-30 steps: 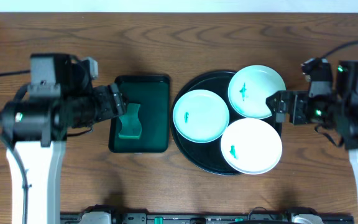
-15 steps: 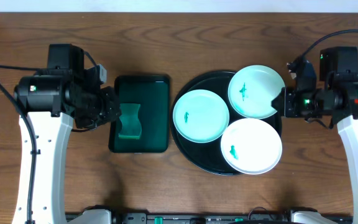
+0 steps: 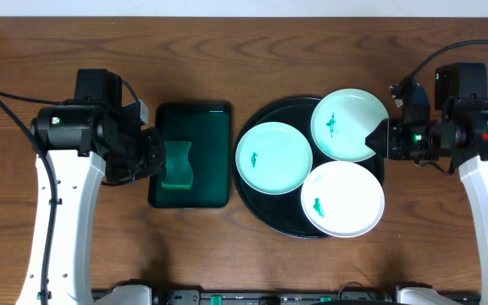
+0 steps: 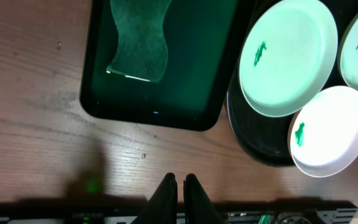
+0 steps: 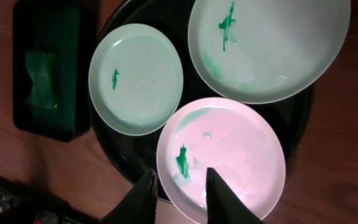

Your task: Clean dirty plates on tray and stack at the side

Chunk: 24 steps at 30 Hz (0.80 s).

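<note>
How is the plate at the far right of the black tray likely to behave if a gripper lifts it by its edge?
The plate looks rigid and glossy, so it will probably keep its shape but may slip in a narrow grip. It lies partly over the rim of the tray, so pressing its outer edge could tip it.

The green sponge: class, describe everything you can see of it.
The green sponge is a small pad with wavy, waisted sides and a soft-looking, slightly rough surface. It lies flat on the floor of the dark green rectangular tray, toward the tray's left edge. Nothing grips it or rests on it.
</note>
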{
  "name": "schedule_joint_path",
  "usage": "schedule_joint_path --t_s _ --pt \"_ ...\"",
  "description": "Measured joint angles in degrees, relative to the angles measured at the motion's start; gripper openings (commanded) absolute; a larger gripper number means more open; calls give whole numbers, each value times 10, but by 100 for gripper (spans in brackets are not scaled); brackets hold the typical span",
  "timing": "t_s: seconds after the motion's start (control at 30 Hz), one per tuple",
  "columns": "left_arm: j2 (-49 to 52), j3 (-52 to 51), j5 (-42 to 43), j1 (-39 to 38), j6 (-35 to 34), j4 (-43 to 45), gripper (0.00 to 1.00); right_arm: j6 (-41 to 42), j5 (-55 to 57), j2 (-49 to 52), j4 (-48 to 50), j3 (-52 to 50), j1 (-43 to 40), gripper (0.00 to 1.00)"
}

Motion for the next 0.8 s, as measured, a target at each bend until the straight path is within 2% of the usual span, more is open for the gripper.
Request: schedule_joint_path --t_s 0.23,0.53,0.8 --pt "0 -17 0 0 0 16 8 1 1 2 26 0 44 30" --pt "0 -22 0 0 4 17 9 24 42 46 53 -9 106 27" --pt "0 -40 -25 0 7 17 9 30 56 123 77 -10 126 37"
